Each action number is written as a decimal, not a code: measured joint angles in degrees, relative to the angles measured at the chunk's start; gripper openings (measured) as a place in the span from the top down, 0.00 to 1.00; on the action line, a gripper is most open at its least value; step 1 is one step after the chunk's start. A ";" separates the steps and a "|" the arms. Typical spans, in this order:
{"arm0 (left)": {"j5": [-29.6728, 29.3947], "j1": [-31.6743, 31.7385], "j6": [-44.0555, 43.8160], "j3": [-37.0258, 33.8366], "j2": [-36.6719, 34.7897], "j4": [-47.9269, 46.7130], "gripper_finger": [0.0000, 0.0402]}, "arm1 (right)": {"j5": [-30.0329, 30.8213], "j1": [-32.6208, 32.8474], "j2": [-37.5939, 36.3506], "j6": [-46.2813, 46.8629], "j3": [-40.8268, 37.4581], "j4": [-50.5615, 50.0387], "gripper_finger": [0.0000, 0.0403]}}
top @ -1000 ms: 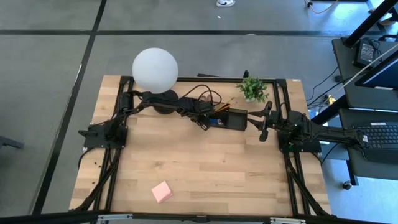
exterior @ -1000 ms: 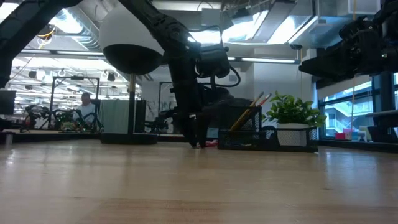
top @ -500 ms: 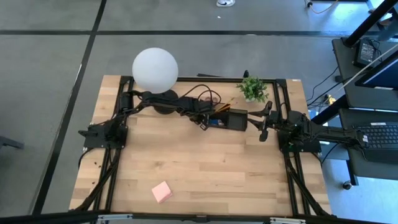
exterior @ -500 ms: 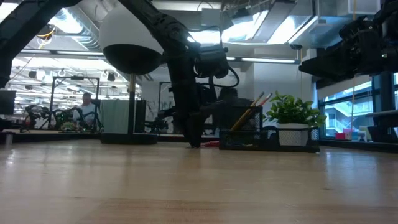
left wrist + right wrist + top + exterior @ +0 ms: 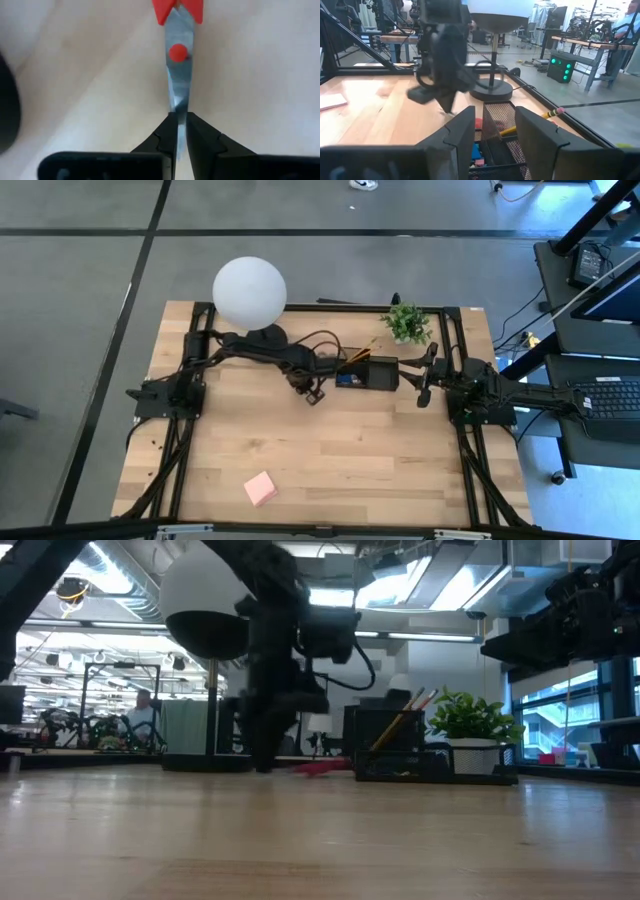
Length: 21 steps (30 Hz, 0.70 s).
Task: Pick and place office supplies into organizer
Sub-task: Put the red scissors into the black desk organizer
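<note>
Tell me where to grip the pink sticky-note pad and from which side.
Come straight down on the pink sticky-note pad and close a pincer across two opposite edges. It lies flat and alone on the table, turned diagonal, so rotate the wrist to match.

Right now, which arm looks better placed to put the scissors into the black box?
The left. Its fingers are already clamped on the blades of the scissors, beside the organizer. The right gripper waits open on the organizer's other side.

No legible text or labels anywhere

overhead and table-level views share the organizer [image 5: 368, 371].
</note>
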 joint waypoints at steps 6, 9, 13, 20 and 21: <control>-1.23 -3.41 -2.63 0.13 -2.73 -9.51 0.95 | 0.00 -0.17 -0.01 -1.11 0.01 -0.04 0.64; -0.69 -6.04 -3.41 0.24 -3.55 -10.92 0.98 | -0.01 -0.20 -0.01 -1.21 0.00 -0.04 0.64; 0.89 -9.22 -3.57 0.28 -3.86 -12.05 1.00 | -0.01 -0.18 0.00 -1.27 0.00 -0.06 0.64; -2.68 -12.06 -6.61 0.62 -4.79 -11.15 0.99 | -0.01 -0.20 0.01 -1.16 0.01 -0.06 0.64; -2.93 -11.63 -6.60 0.77 -4.90 -10.96 0.98 | -0.01 -0.20 -0.02 -1.20 0.00 -0.04 0.64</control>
